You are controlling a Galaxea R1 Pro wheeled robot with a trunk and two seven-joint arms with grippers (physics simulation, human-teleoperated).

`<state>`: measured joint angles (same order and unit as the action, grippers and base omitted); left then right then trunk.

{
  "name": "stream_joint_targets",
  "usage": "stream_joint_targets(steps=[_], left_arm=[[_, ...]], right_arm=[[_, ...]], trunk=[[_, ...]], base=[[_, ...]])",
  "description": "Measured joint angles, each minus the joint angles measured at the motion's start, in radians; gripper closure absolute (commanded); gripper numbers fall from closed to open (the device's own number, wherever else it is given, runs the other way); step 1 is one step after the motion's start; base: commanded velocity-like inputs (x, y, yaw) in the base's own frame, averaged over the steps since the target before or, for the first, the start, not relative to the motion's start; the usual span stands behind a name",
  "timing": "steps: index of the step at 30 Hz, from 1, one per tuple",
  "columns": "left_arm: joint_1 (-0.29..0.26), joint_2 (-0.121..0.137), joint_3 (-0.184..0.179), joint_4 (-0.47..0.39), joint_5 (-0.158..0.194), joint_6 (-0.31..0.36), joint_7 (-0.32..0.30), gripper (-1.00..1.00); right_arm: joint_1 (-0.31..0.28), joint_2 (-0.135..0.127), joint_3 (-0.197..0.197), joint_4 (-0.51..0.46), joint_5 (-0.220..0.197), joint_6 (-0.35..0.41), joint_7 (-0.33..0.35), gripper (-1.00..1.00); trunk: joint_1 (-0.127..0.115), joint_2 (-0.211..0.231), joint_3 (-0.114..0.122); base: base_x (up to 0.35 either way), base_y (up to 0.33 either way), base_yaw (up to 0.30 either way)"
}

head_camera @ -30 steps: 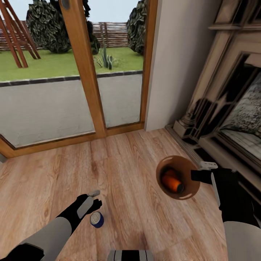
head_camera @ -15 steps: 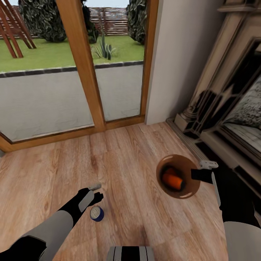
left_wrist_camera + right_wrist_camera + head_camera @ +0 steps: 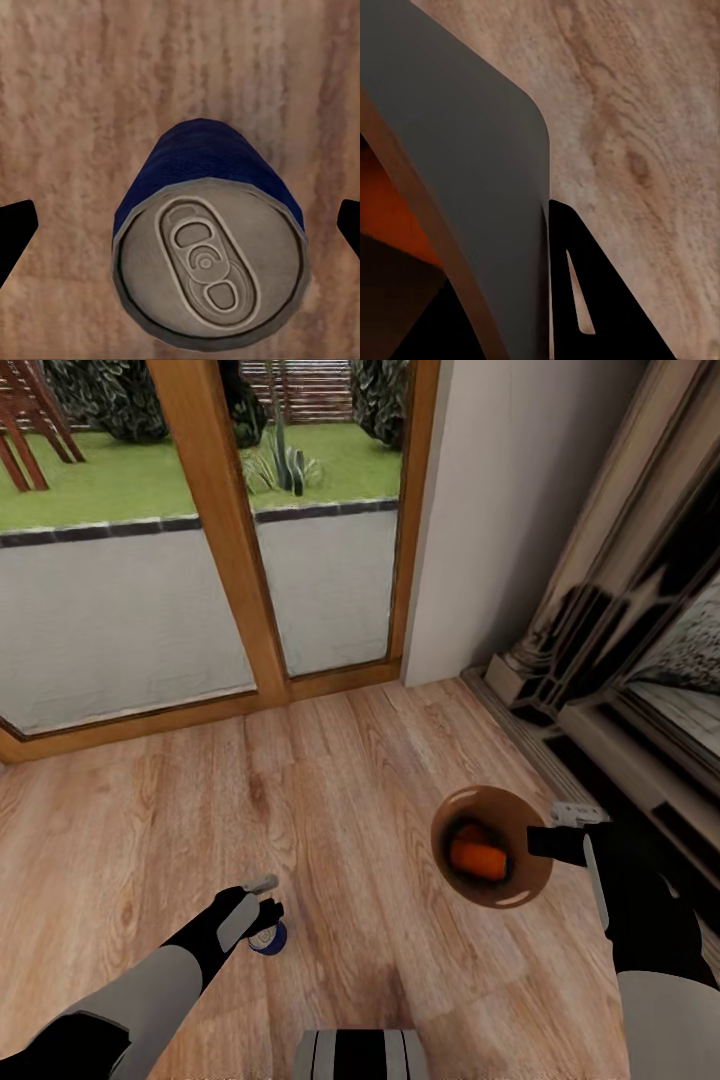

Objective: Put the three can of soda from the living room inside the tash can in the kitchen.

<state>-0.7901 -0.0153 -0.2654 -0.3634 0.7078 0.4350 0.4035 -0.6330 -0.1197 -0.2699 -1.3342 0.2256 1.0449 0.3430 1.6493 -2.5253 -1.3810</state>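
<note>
We stand on the wood floor (image 3: 360,790) with the glass doors (image 3: 200,560) ahead and the fireplace (image 3: 640,660) close along our right, bare boards between. The dark blue can (image 3: 210,247), silver top up, stands on the floor just under our left gripper (image 3: 262,905), whose fingers sit wide apart, either side of it. Our right gripper (image 3: 545,840) clamps the trash can (image 3: 490,847) rim; an orange can (image 3: 477,857) lies inside.

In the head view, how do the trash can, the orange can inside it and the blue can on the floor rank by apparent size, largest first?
1. The trash can, clearly the largest.
2. The orange can lying inside it.
3. The blue can.

The order of the last two is unsure: the left pincer covers part of the blue can, and the trash can hides part of the orange one.
</note>
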Motion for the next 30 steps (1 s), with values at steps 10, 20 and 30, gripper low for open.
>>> stream_joint_targets(steps=[10, 20, 30], left_arm=[[0.003, -0.022, -0.002, 0.000, 0.002, -0.011, -0.012, -1.00], [0.017, -0.028, -0.002, 0.000, 0.002, -0.020, -0.015, -1.00], [0.021, -0.025, -0.008, 0.000, 0.000, -0.062, -0.015, 1.00]], right_arm=[[0.000, -0.001, 0.000, 0.000, -0.001, 0.000, 0.000, 1.00], [0.000, -0.002, 0.000, 0.000, -0.001, 0.000, 0.000, 1.00], [0.000, -0.001, 0.000, 0.000, -0.001, 0.000, 0.000, 1.00]], trunk=[[0.002, -0.001, -0.019], [0.002, -0.001, -0.019], [0.002, -0.001, -0.019]], base=[[0.000, 0.000, 0.000], [0.000, 0.000, 0.000], [0.000, 0.000, 0.000]])
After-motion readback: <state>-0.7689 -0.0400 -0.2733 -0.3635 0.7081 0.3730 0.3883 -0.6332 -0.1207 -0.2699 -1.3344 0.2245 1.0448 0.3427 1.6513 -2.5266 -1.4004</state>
